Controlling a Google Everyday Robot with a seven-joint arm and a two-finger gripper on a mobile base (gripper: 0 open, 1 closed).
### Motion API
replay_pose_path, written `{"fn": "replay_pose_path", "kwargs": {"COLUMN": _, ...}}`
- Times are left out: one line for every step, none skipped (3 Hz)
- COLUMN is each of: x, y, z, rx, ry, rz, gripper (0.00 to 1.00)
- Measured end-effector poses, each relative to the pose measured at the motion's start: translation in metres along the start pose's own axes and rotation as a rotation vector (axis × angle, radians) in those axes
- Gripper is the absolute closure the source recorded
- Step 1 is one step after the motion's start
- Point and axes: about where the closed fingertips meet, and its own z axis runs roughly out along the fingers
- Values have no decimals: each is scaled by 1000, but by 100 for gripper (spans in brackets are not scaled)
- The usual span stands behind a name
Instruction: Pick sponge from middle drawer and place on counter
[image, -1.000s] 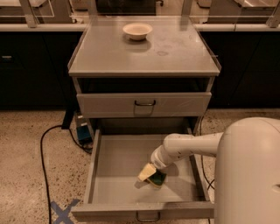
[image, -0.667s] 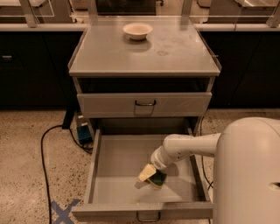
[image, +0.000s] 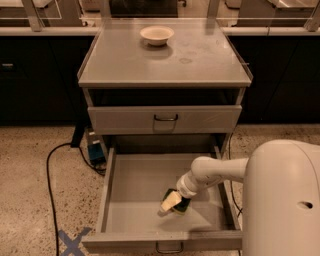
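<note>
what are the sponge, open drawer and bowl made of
Sponge: seemingly foam, dark green matte scrub face over yellow.
Middle drawer: probably painted metal, thin flat grey walls.
Bowl: smooth cream, ceramic or plastic.
Gripper is at the sponge, inside the drawer.

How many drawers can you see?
2: a closed drawer under the counter, and the open middle drawer below it, with the gripper at the sponge inside. Others may be hidden.

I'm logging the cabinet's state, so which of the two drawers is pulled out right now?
The lower drawer, pulled out with the pincer at the sponge inside. The upper drawer sits shut under the counter.
</note>
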Motion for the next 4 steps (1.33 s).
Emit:
{"fn": "replay_pose_path", "kwargs": {"x": 11, "y": 1, "z": 13, "rx": -32, "ry": 11, "rz": 37, "gripper": 0}}
{"fn": "replay_pose_path", "kwargs": {"x": 18, "y": 11, "z": 24, "rx": -55, "ry": 19, "rz": 50, "gripper": 0}}
{"fn": "replay_pose_path", "kwargs": {"x": 24, "y": 22, "z": 33, "rx": -73, "ry": 30, "rz": 53, "gripper": 0}}
{"fn": "replay_pose_path", "kwargs": {"x": 25, "y": 23, "z": 34, "rx": -75, "ry": 32, "rz": 53, "gripper": 15}}
